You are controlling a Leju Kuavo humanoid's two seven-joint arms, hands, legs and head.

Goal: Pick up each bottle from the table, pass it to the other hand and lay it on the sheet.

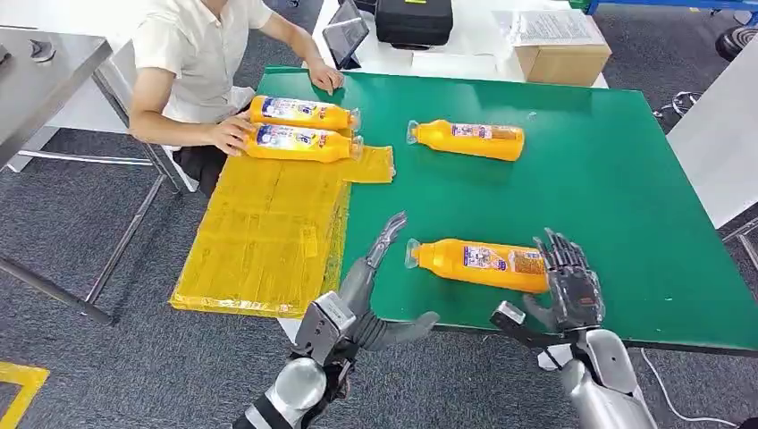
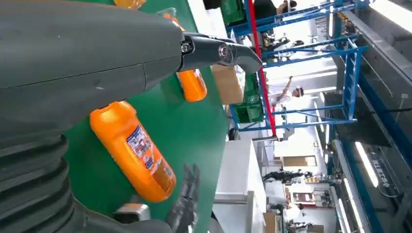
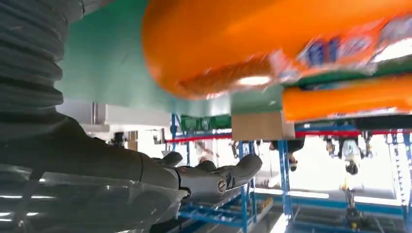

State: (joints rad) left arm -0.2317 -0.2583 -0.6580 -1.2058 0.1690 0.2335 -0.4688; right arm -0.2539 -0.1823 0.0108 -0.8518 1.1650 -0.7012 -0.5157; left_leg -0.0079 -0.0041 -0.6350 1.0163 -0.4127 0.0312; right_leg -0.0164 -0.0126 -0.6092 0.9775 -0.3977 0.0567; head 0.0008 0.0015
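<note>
An orange bottle (image 1: 478,262) (image 2: 133,150) (image 3: 272,43) lies on its side near the front of the green table (image 1: 608,179), cap pointing left. My right hand (image 1: 568,286) (image 3: 209,177) stands at its base end, fingers spread upward, thumb apart, gripping nothing. My left hand (image 1: 366,304) (image 2: 218,51) hovers open over the table's front edge, left of the cap. A second bottle (image 1: 465,138) (image 2: 192,82) lies farther back. Two more bottles (image 1: 299,128) lie on the far end of the yellow sheet (image 1: 268,232).
A person sits at the far left corner, one hand (image 1: 231,136) on the bottles on the sheet, the other on the table edge. Behind the table are a cardboard box (image 1: 563,54), a tablet (image 1: 344,36) and a black case (image 1: 413,20).
</note>
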